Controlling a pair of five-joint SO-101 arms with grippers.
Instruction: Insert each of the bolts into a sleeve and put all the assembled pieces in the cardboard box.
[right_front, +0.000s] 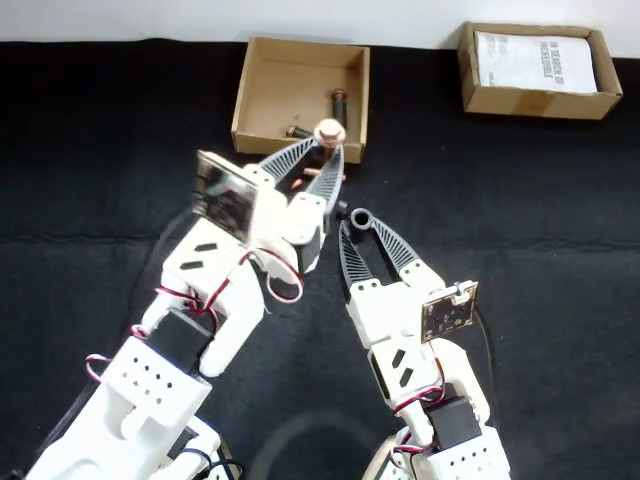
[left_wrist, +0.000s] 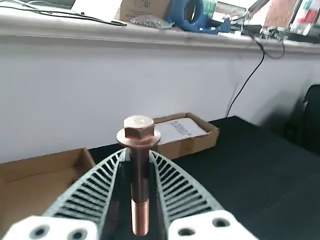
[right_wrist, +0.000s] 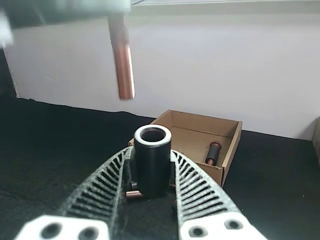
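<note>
My left pincer clamps a copper bolt, my right pincer clamps a black sleeve; not joined yet. Cardboard box has 1 done pc, maybe 2.

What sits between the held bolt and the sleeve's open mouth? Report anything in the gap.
Nothing visible. The left gripper holds the bolt shank-down, the right gripper holds the sleeve mouth-up; only open air separates tip and mouth. The tip hangs higher and off to one side, not lined up.
</note>
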